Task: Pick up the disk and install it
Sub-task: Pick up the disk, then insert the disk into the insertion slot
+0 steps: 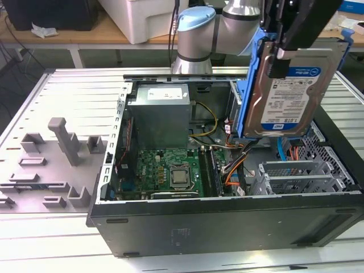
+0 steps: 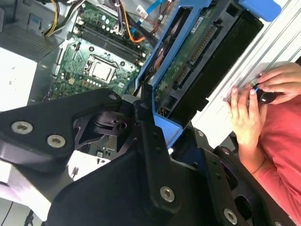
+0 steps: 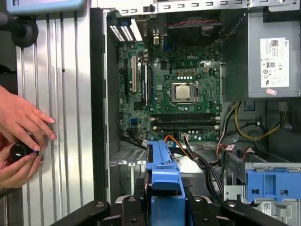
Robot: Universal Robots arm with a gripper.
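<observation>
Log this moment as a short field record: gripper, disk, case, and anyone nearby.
holder: gripper shut on the disk
disk pose: upright on edge, held above the computer case, label toward the exterior view
case: open, on its side, motherboard and power supply exposed
install state: not yet seated
bystander: hands on the table beside the case, around a small black object

Silver blue-railed disk [image 1: 289, 95] upright, label showing, seemingly suspended aloft.

Open computer case [image 1: 227, 227] holds motherboard [image 1: 165, 170] and power supply [image 1: 158, 122].
</observation>
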